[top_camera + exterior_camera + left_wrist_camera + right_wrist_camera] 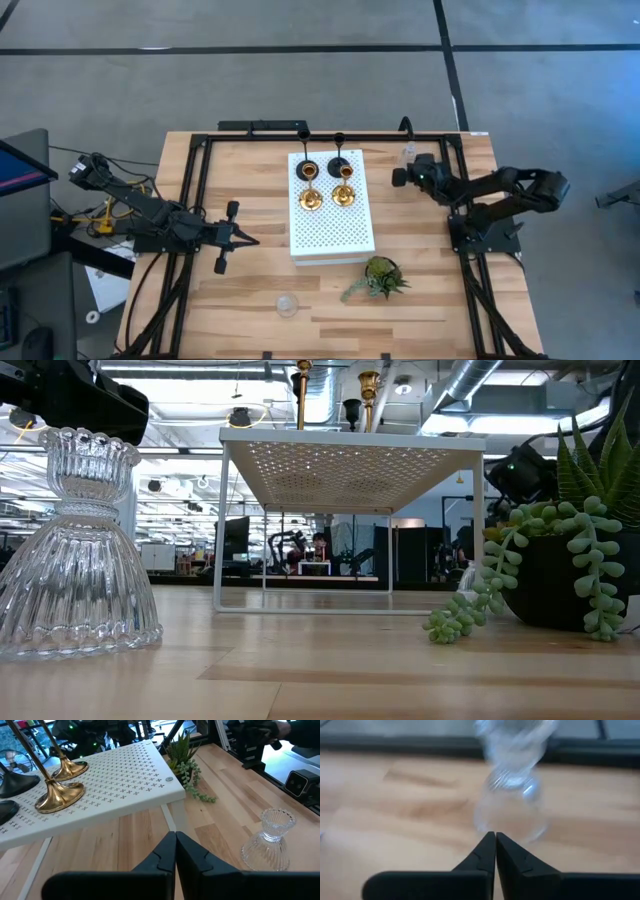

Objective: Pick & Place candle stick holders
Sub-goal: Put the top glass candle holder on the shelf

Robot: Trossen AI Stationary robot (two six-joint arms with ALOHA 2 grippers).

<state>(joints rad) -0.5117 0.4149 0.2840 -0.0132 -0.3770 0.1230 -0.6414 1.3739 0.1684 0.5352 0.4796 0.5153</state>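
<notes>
One clear glass holder [512,780] just beyond closed right tool [495,842].

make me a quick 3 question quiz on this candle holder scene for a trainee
1. True or false: both gold holders stand on the white perforated board.
2. Which pincer has a clear glass holder right ahead of its tips? A) left pincer B) right pincer
3. Fill in: the other clear glass holder stands on the wooden table near the front edge, to the left of the ____.

Key:
1. True
2. B; its fingers are shut, gripping nothing.
3. Green plant
</notes>
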